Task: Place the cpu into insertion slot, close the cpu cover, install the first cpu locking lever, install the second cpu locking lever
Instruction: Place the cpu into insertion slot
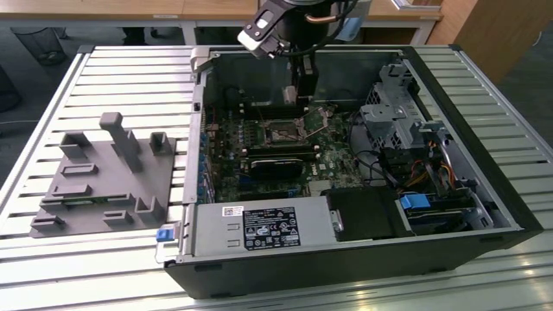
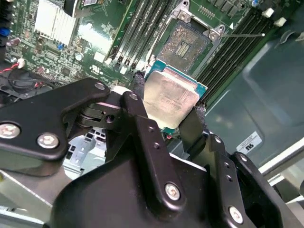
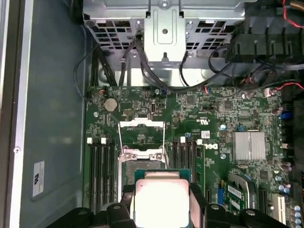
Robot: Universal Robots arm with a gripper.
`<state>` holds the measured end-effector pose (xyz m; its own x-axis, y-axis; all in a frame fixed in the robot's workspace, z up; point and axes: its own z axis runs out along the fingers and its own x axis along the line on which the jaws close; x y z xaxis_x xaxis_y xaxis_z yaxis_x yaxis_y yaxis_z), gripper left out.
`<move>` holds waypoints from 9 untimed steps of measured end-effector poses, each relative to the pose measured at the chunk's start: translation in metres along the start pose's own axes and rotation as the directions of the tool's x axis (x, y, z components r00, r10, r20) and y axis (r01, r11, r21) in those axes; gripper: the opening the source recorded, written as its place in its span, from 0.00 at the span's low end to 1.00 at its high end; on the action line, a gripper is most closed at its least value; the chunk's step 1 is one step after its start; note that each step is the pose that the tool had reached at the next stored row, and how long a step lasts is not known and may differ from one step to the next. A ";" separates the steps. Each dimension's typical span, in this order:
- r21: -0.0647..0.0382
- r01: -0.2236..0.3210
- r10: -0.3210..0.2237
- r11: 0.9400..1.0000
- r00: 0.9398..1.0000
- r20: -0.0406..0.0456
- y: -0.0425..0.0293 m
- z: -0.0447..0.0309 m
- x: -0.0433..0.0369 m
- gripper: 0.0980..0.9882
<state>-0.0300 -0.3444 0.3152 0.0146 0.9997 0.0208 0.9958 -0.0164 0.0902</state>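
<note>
The room has wooden desks (image 1: 129, 8) at the back, and in front of them stands a table (image 1: 121, 71) made of long metal slats. At the exterior view's left, a grey holder (image 1: 103, 175) with pegs and little pockets lies on the slats. Just beside it, toward the middle, sits a big computer case (image 1: 346, 272) with its side off, so the green board (image 1: 259, 139) shows inside. The arm (image 1: 289, 23) reaches down from above into the case. Its gripper (image 1: 302, 91) hangs over the board, near the insertion slot (image 1: 283, 135). At the exterior view's right are a metal cage (image 1: 393, 116) and some coloured wires.

In both wrist views the two black fingers (image 2: 138, 92) pinch the cpu (image 2: 171, 97) by its edges, shiny side up. The chip is up in the air, near the slot but not touching it. The slot looks bare, with long memory slots (image 3: 99, 171) on both sides. In the first wrist view the cpu cover (image 3: 141, 124) is flipped up and out of the way.

So I think the first step is in hand: putting the chip in. That job needs the chip held flat, with its sides lined up with the slot's thin rim. It also needs a slow, soft drop, because the slot is only a little bigger than the chip.
</note>
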 end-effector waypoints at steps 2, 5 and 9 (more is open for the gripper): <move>0.000 0.009 -0.009 1.000 1.000 -0.001 -0.0003 0.0036 0.0002 0.50; 0.001 0.025 -0.025 1.000 1.000 -0.002 -0.0008 0.0076 0.0001 0.50; 0.001 0.027 -0.027 1.000 1.000 -0.004 -0.0029 0.0135 0.0006 0.50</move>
<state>-0.0316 -0.3435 0.3015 -0.0130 0.9997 0.0221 0.9959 0.0110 0.0902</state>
